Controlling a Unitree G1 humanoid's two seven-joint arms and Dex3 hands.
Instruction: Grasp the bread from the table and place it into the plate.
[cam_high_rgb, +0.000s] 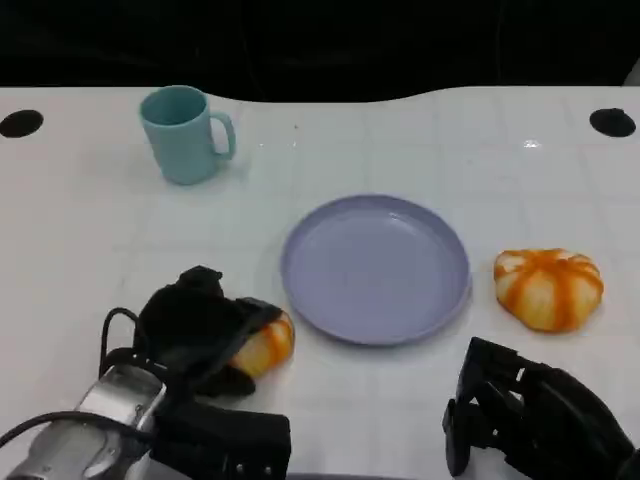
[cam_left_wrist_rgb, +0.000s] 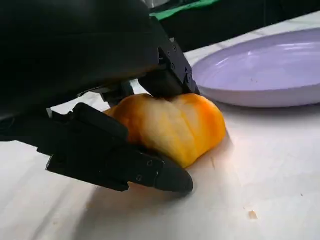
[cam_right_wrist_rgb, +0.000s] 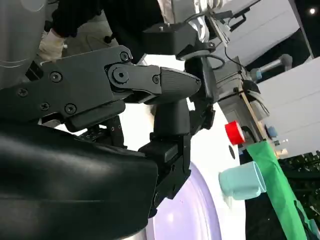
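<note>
Left hand (cam_high_rgb: 205, 330) closing around a bread roll (cam_high_rgb: 266, 345) that rests on the white table (cam_high_rgb: 80, 220) just left of the lilac plate (cam_high_rgb: 375, 268). In the left wrist view the fingers (cam_left_wrist_rgb: 120, 160) are closing on the roll (cam_left_wrist_rgb: 172, 127) from above and from below, while its underside appears to touch the table (cam_left_wrist_rgb: 260, 190); the plate rim (cam_left_wrist_rgb: 260, 95) lies close beyond it. A second roll (cam_high_rgb: 548, 288) sits to the right of the plate, untouched. The right hand (cam_high_rgb: 520, 415) hovers low at the table's near edge, holding nothing, fingers partly curled; whether they are fully closed cannot be told.

Likely failures, judged from this arrangement: the grip covers only the near part of the roll, so the roll may pivot or slip out on lifting; a soft roll may also be squashed by a firm clasp. With the plate so near, a low carry could strike the rim and push the plate aside. A teal mug (cam_high_rgb: 185, 133) stands well apart at the far left.

No brand, label or legible writing appears on any object.
</note>
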